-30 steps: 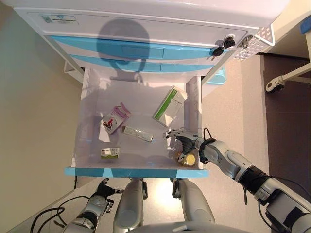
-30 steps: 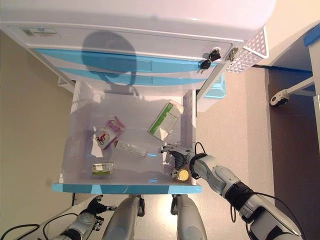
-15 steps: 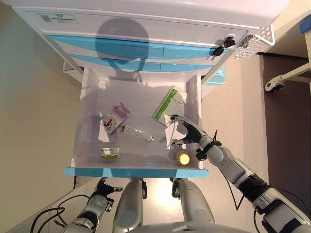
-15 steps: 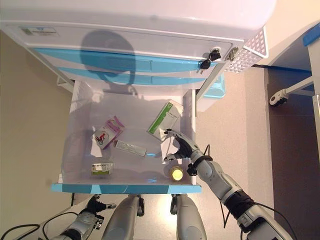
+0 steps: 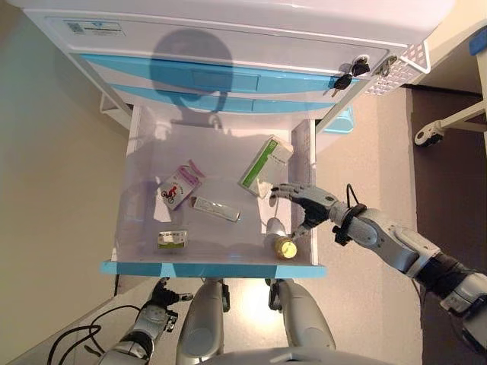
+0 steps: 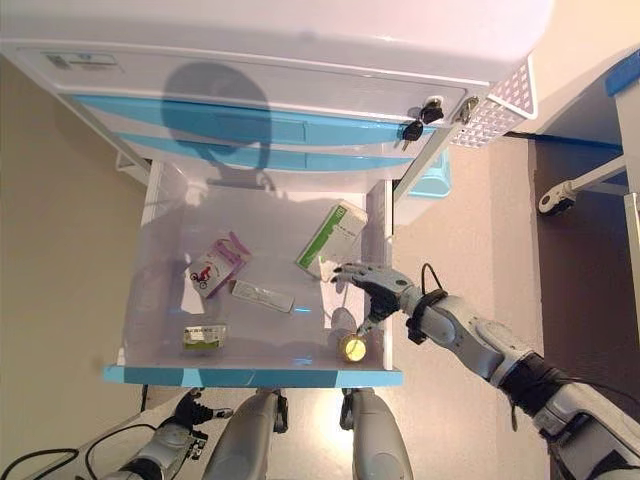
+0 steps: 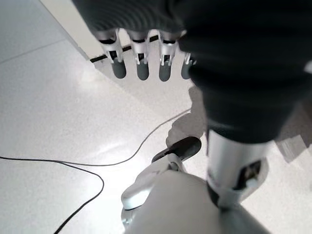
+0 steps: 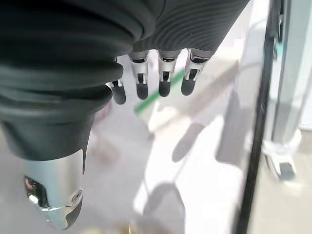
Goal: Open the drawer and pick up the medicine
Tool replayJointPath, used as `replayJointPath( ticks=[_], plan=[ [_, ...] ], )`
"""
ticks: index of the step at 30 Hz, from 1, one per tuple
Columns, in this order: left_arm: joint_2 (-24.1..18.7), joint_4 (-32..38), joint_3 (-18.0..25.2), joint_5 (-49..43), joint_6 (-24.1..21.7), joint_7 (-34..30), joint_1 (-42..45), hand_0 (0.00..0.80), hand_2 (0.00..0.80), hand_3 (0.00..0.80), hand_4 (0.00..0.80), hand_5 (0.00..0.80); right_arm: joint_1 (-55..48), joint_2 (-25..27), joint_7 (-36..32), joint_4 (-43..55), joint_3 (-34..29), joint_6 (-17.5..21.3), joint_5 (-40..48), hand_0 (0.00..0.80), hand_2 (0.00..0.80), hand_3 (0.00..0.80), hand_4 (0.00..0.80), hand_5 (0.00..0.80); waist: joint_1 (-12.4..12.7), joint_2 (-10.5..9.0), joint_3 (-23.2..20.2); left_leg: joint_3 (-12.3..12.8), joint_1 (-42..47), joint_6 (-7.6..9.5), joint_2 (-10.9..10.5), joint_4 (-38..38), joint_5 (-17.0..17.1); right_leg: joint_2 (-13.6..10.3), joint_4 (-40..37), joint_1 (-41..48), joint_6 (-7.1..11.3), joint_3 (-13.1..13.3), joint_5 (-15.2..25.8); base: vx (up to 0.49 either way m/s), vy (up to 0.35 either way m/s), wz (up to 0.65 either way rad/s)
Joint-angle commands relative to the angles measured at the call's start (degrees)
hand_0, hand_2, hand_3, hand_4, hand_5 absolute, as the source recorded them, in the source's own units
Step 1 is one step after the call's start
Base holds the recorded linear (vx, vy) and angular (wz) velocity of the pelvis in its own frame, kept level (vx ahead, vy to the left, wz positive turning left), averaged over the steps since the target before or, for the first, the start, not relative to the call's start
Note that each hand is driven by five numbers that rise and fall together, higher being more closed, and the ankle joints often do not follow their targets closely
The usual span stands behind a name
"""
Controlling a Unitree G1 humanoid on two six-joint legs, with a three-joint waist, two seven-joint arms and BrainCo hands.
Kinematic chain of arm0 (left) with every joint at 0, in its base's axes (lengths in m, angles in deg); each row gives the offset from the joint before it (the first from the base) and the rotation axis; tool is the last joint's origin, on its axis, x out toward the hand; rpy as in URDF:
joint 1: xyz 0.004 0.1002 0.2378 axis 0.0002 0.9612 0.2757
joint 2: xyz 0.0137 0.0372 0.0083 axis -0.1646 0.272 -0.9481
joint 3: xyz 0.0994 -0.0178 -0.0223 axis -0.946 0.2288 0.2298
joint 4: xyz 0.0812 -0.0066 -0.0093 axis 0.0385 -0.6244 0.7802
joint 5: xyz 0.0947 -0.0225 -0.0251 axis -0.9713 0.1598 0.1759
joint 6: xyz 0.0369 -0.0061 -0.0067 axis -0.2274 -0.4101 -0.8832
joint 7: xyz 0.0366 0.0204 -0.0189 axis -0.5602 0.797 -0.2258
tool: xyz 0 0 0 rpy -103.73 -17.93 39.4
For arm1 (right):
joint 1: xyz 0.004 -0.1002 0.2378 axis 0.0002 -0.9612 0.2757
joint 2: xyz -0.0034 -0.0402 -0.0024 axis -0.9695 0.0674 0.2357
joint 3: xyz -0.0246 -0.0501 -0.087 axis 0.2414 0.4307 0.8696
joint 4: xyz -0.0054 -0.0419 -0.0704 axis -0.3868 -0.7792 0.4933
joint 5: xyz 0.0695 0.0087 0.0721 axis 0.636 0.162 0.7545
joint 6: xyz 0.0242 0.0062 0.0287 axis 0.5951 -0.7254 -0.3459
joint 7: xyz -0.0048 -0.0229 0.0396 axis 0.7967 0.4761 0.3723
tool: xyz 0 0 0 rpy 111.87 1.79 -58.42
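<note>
Drawer (image 5: 125,228) pulled open, right robot hand (image 5: 308,204) open above yellow-capped bottle (image 5: 281,242), holding nothing, green-white box (image 5: 264,165) just beyond, left robot hand (image 5: 161,295) low, fingers relaxed

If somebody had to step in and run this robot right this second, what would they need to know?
Right hand: open, holding nothing, inside the open drawer near its right wall, just above the small bottle with the yellow cap.
Left hand: idle, low beside the robot below the drawer front, fingers relaxed, empty.
In the drawer: the bottle standing at the front right corner, a green and white box behind the right hand, a pink packet, a flat white strip and a small green box toward the left.
Done: drawer opened.
Left: close the hand on a medicine, probably the bottle, and lift it out.
</note>
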Motion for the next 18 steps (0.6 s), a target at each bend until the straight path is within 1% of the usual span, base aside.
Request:
replayJointPath(
  ticks=[1, 2, 4, 9, 18],
  plan=[
    [-0.74, -1.93, 2.56, -1.39, -0.51, -0.99, 1.59, 0.000, 0.000, 0.000, 0.000, 0.000, 1.25, 0.63, -3.07, 5.72, 3.78, 4.13, -1.32, 0.000, 0.000, 0.000, 0.000, 0.000, 0.09, -2.14, -2.24, 0.36, -0.79, -0.08, -2.49, 1.58, -2.38, -1.71, -2.06, -3.57, 2.81, 2.53, 7.63, 0.000, 0.000, 0.00],
    [-0.92, -1.88, 2.54, -1.35, -0.53, -1.18, 1.48, 0.000, 0.000, 0.000, 0.000, 0.000, 2.58, 1.48, -4.58, 5.72, 6.11, 4.68, -1.12, 0.000, 0.000, 0.000, 0.000, 0.000, 0.20, -2.20, -2.11, 0.28, -0.82, -0.12, -2.48, 1.62, -2.41, -1.71, -2.07, -3.51, 2.82, 2.53, 7.59, 0.000, 0.000, 0.00],
    [-0.96, -1.86, 2.40, -1.19, -0.58, -1.43, 1.40, 0.000, 0.000, 0.000, 0.000, 0.000, 4.14, 2.11, -5.90, 6.04, 8.38, 5.28, -1.16, 0.000, 0.000, 0.000, 0.000, 0.000, 0.39, -2.30, -2.08, 0.22, -0.74, -0.16, -2.49, 1.58, -2.45, -1.67, -2.05, -3.41, 2.80, 2.45, 7.54, 0.000, 0.000, 0.00],
    [-1.09, -1.88, 2.27, -1.00, -0.59, -1.83, 1.10, 0.000, 0.000, 0.000, 0.000, 0.000, 6.99, 2.40, -8.58, 5.78, 12.41, 5.78, -0.19, 0.000, 0.000, 0.000, 0.000, 0.000, 0.56, -2.35, -1.97, 0.05, -0.63, -0.18, -2.44, 1.62, -2.51, -1.63, -1.92, -3.38, 2.78, 2.47, 7.48, 0.000, 0.000, 0.00],
    [-1.18, -1.90, 1.92, -0.79, -0.76, -2.30, 0.99, 0.000, 0.000, 0.000, 0.000, 0.000, 9.56, 1.95, -10.89, 4.08, 16.51, 6.37, -0.29, 0.000, 0.000, 0.000, 0.000, 0.000, 0.77, -2.20, -2.06, -0.12, -0.76, -0.21, -2.49, 1.57, -2.46, -1.53, -1.97, -3.55, 2.71, 2.41, 7.40, 0.000, 0.000, 0.00]
  ],
)
